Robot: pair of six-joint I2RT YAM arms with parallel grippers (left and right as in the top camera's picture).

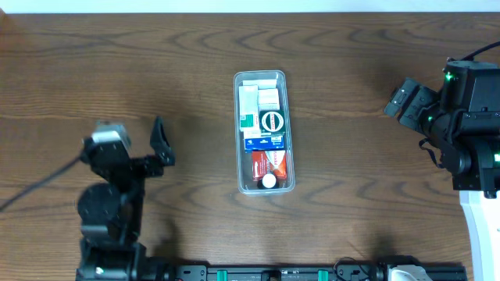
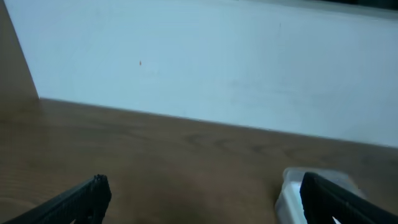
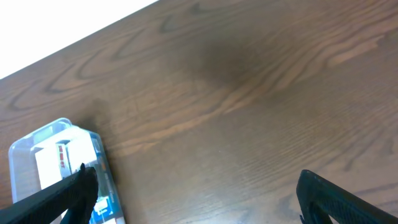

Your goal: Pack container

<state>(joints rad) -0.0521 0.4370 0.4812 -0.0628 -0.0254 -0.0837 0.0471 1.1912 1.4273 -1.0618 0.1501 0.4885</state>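
Observation:
The clear plastic container stands lengthwise at the table's middle, filled with several small boxes: white ones at the far end, a green and a blue one in the middle, a red one near the front. My left gripper is open and empty, well to the left of the container; its wrist view shows the container's corner at lower right. My right gripper is open and empty, far to the right of the container. The right wrist view shows the container's end at lower left.
The wooden table stretches all round the container. A pale wall stands behind the table's far edge. The arm bases stand at the front left and at the right edge.

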